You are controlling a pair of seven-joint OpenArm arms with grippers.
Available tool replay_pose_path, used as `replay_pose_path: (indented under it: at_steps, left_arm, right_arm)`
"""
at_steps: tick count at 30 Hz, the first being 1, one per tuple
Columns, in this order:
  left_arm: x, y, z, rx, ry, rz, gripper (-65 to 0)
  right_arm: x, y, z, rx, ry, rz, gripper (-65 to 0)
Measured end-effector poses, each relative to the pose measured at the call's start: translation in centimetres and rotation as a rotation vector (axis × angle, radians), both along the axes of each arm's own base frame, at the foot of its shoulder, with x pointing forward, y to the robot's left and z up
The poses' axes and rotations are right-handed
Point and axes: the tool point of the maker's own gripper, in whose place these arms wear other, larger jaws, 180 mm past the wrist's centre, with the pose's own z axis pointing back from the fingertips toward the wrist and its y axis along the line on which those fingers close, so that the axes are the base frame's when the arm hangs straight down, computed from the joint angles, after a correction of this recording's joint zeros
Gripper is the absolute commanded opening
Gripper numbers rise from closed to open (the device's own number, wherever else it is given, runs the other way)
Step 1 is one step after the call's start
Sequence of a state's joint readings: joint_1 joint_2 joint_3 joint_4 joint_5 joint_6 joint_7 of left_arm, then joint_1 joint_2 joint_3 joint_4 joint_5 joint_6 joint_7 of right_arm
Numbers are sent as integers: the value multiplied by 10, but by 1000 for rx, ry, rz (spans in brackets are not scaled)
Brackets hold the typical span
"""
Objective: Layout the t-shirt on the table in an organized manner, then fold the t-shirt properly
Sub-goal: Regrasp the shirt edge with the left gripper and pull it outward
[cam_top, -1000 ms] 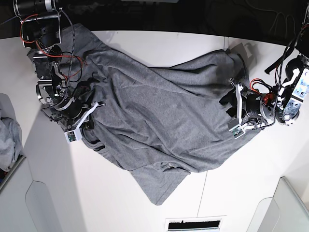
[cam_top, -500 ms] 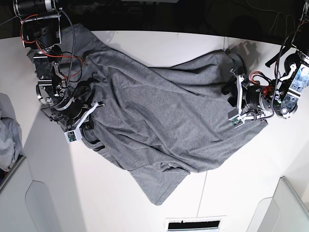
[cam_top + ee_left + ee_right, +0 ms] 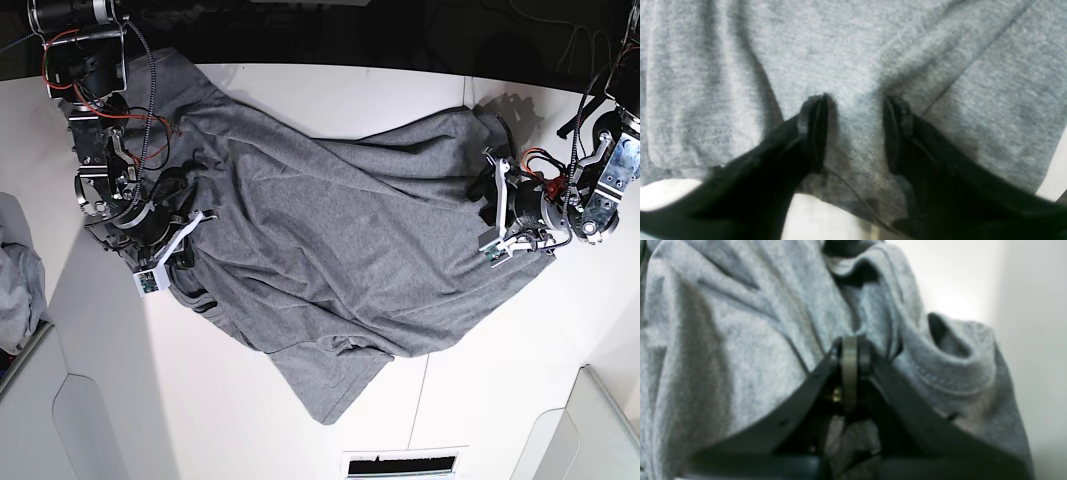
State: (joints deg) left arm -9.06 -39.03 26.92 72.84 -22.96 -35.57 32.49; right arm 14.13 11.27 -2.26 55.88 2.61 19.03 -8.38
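While rumpled, t-shirt (image 3: 330, 240) lies diagonally — hem corner toward camera.

Base view straight down from overhead over the whole table (image 3: 330, 85), both wrist views close behind their fingers, facing grey t-shirt (image 3: 330, 240) folds shared with overhead

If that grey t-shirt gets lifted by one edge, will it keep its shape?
Probably not: the t-shirt lies in soft folds and wrinkles, so it looks floppy and would likely sag. On the table, pushing it would probably bunch it up.
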Motion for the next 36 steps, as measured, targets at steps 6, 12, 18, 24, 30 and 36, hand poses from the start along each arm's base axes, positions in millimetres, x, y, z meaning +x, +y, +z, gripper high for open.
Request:
replay_pose_path:
  at_steps: [6,12,18,24,30,36]
  left_arm:
    - [-4,3,-3,13,4,-3,-572]
    - [-11,11,12,41,49,0,-572]
    - [-17,-18,34,-42,72,-66,-570]
    - [-38,-31,31,-70,105,-121,-570]
    - [-52,-31,24,-66,139,-127,-383]
    - [-54,-33,24,-84,158,-118,-382]
  right_arm:
    - [0,0,0,0,0,0,-650]
    - [0,0,0,-1,1,0,-650]
    - [0,0,0,0,0,0,-650]
    - [0,0,0,0,0,0,-650]
    - [0,0,0,0,0,0,-650]
    - [0,0,0,0,0,0,-650]
